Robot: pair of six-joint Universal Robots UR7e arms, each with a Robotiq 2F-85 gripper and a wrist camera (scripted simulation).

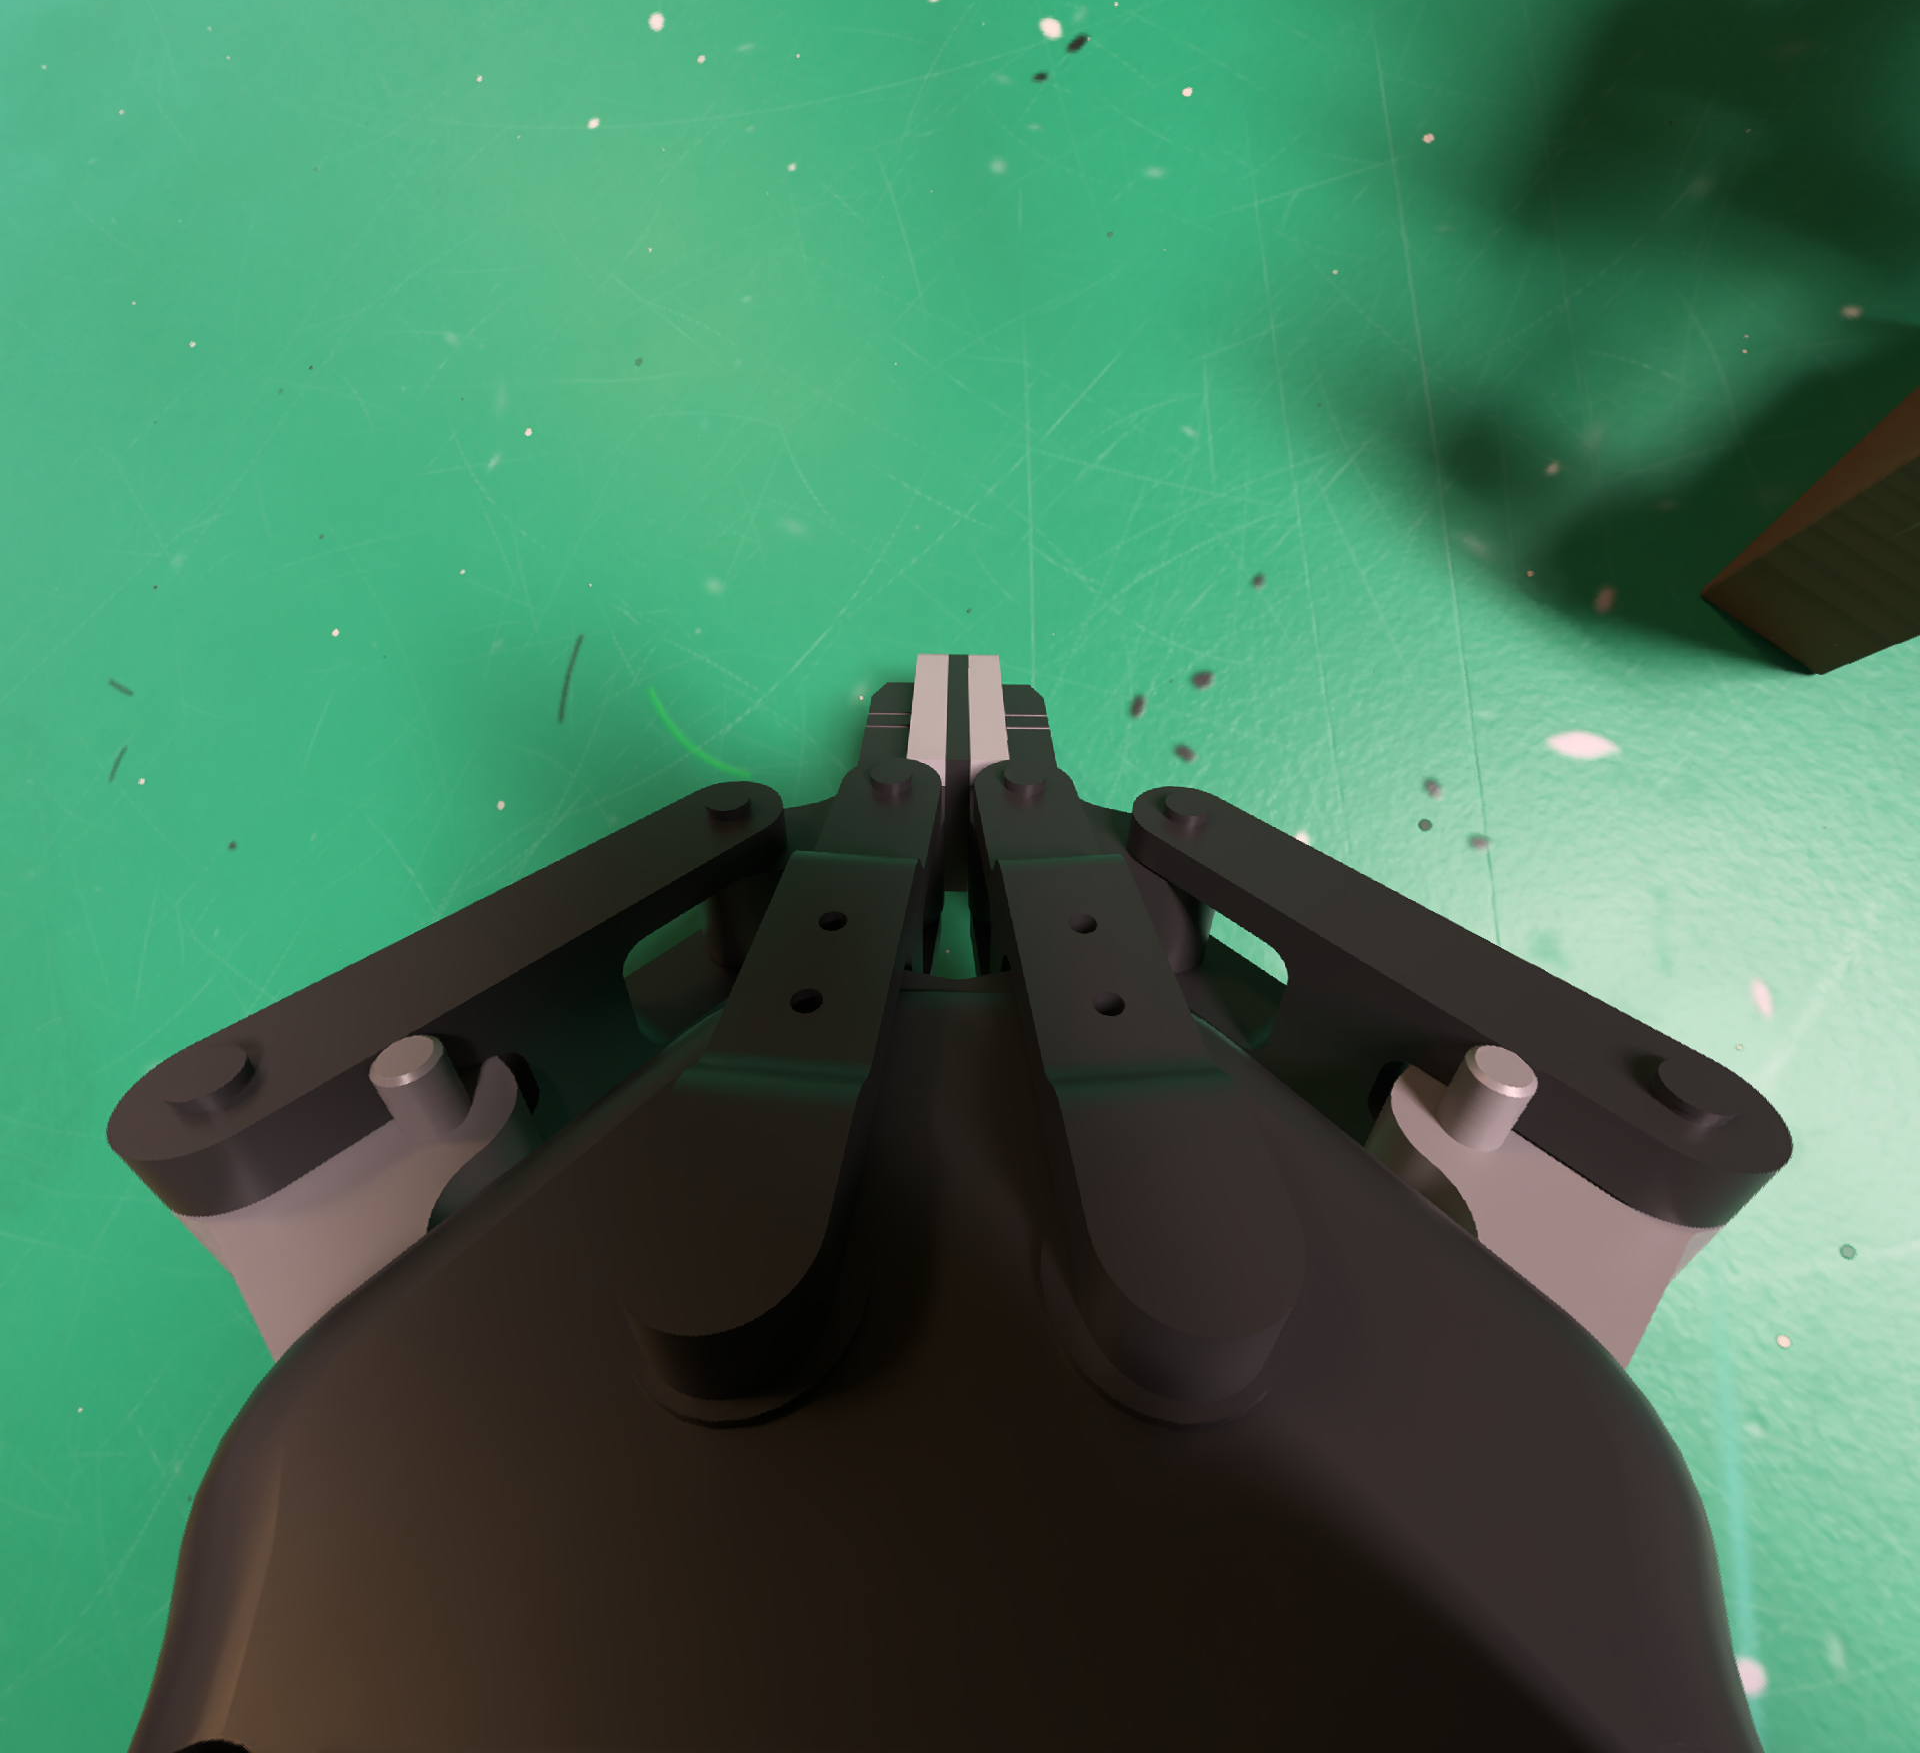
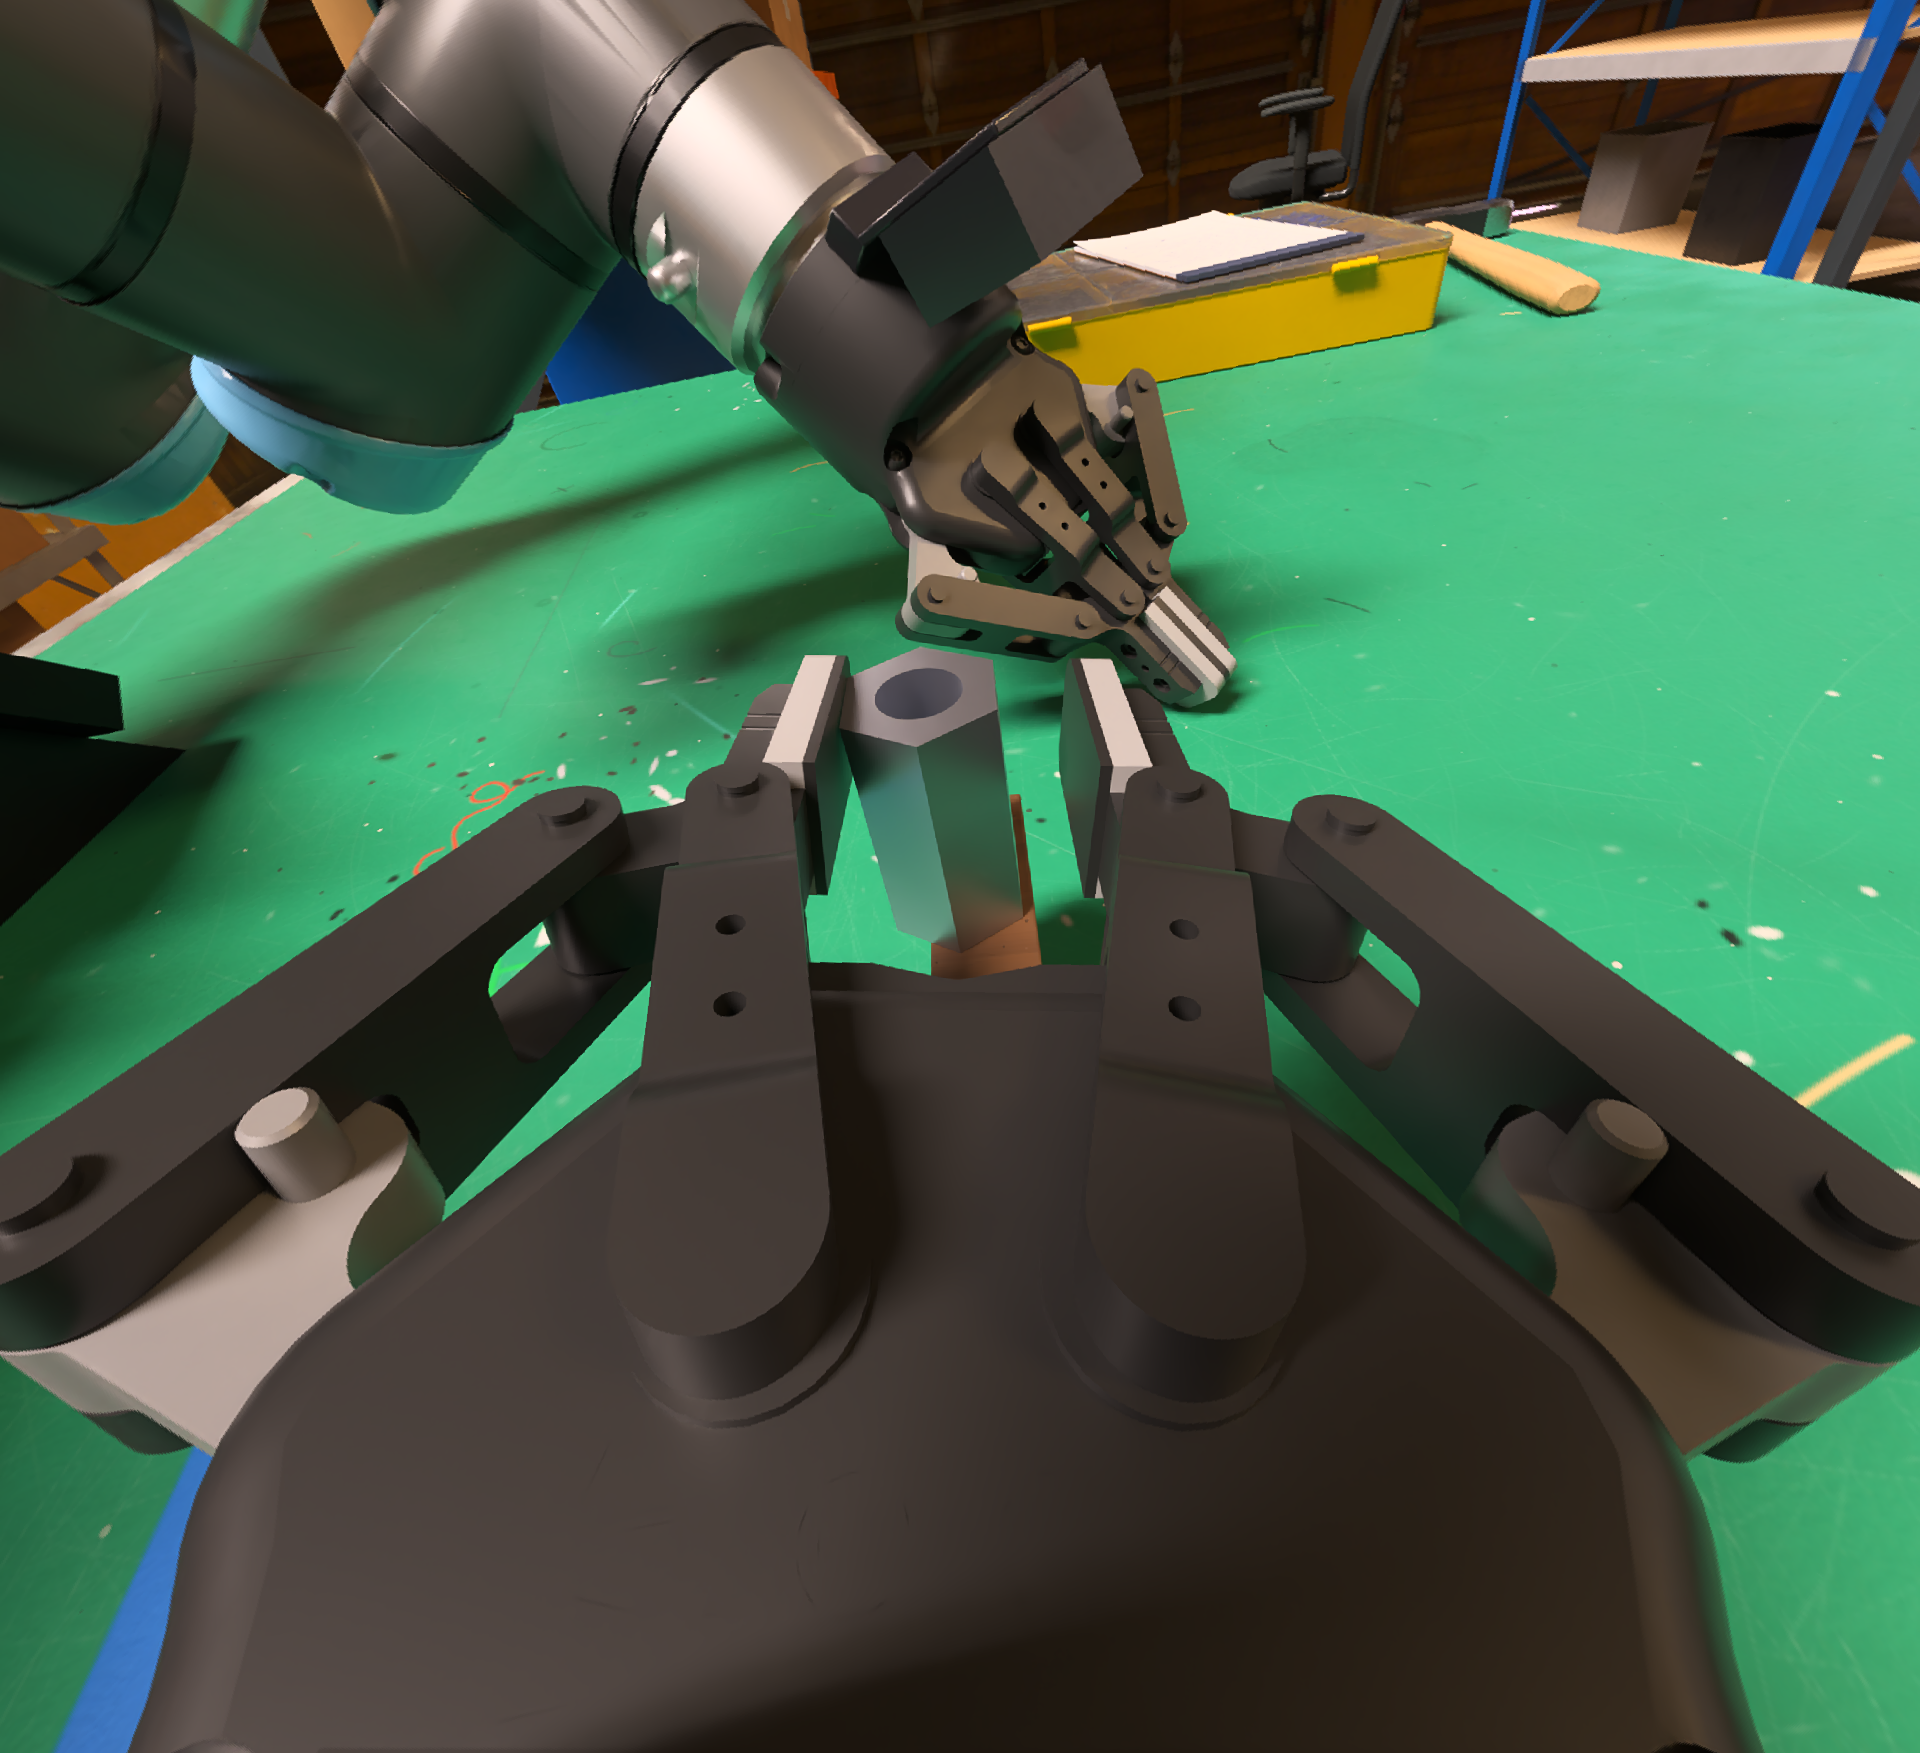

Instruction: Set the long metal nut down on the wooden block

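Observation:
The long metal nut, a grey hexagonal piece with a round bore, stands upright on the wooden block, of which only a brown sliver shows below it. My right gripper is open around the nut. Its left pad is at the nut's side, and the right pad stands clear of it. My left gripper is shut and empty, low over the green mat. It also shows in the right wrist view, just beyond the nut. A corner of the block shows at the right edge of the left wrist view.
A green mat covers the table. A yellow case with a white sheet on top and a wooden handle lie at the far edge. The left arm reaches in from the upper left. Blue shelving stands behind.

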